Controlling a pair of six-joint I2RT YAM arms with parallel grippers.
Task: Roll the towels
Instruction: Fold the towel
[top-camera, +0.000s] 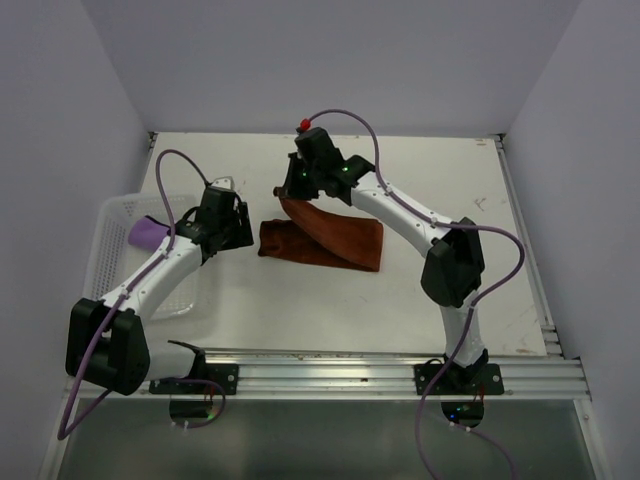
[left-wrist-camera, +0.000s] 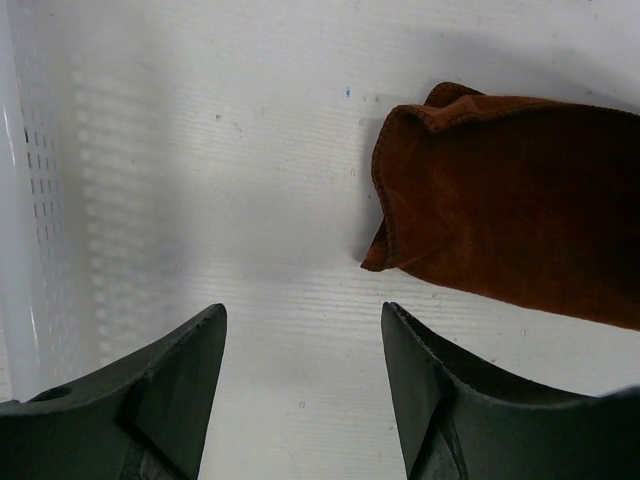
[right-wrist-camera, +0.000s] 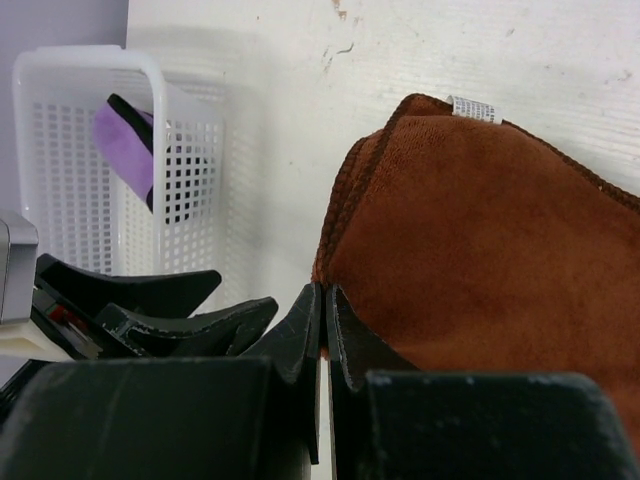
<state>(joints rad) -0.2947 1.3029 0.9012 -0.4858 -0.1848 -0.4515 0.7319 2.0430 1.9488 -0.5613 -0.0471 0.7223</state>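
Observation:
The rust orange-brown towel (top-camera: 335, 240) lies folded in the middle of the table. My right gripper (top-camera: 293, 192) is shut on its far left corner and holds that corner lifted; the right wrist view shows the jaws (right-wrist-camera: 325, 300) pinched on the towel's edge (right-wrist-camera: 480, 260). My left gripper (top-camera: 238, 236) is open and empty, low over the table just left of the towel. In the left wrist view its fingers (left-wrist-camera: 305, 320) are spread, with the towel's end (left-wrist-camera: 510, 220) ahead and to the right. The purple towel (top-camera: 148, 233) with its dark edging lies in the basket, also in the right wrist view (right-wrist-camera: 125, 145).
A white perforated plastic basket (top-camera: 112, 215) stands at the table's left edge, close behind my left gripper; its wall shows in the left wrist view (left-wrist-camera: 30, 200) and the right wrist view (right-wrist-camera: 60, 120). White walls enclose the table on three sides.

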